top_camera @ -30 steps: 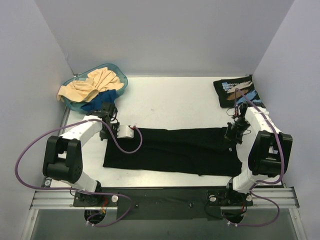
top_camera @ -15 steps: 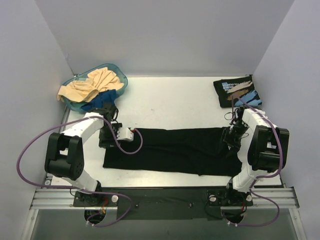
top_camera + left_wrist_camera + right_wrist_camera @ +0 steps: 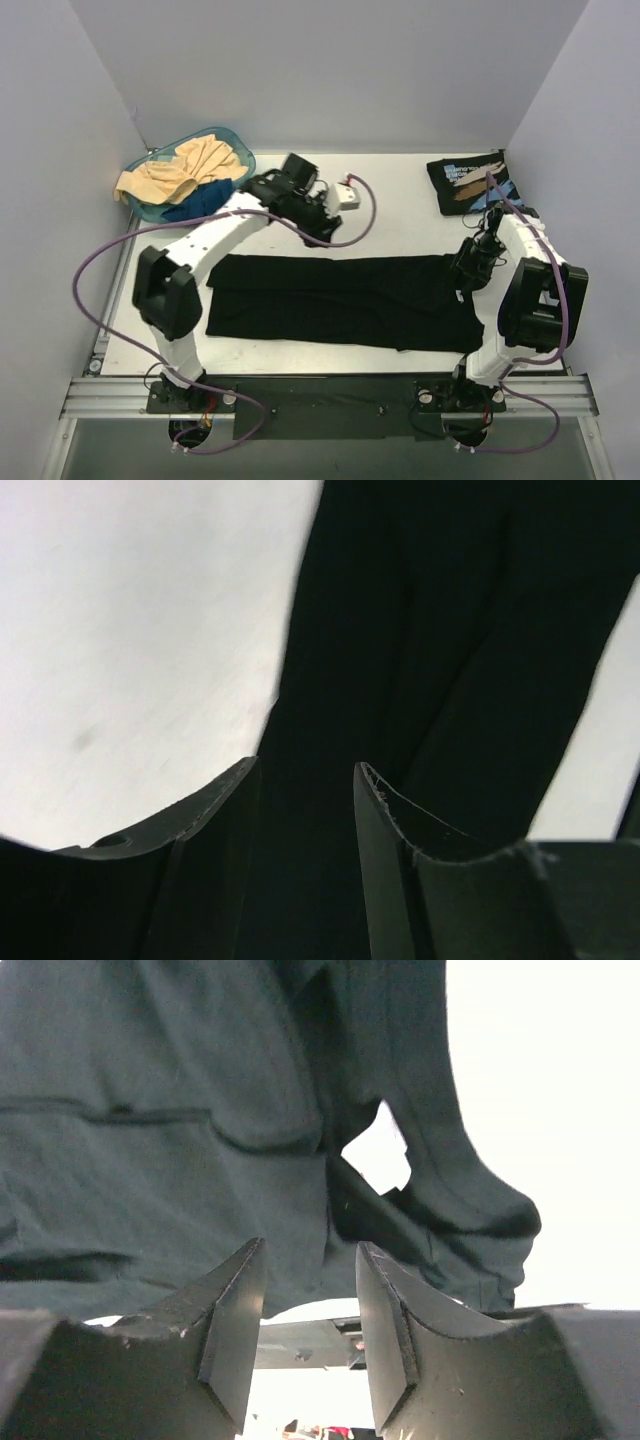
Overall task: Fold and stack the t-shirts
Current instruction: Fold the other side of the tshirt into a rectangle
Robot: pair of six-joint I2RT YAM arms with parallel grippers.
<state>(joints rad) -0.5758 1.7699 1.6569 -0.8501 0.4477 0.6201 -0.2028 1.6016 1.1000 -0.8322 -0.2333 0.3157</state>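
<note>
both pincers released: left pincer and right pincer at the black shirt.

you have the black shirt lying as a long band across the near half of the surface, its right end rumpled. your left pincer hangs above the band's far edge, near the middle, fingers parted with nothing between them. your right pincer sits at the band's right end, fingers likewise parted and gripping nothing; whether they touch the cloth you cannot tell. the printed shirt lies folded in the far right corner. in the far left corner the basin holds a beige shirt draped over a blue shirt.
</note>
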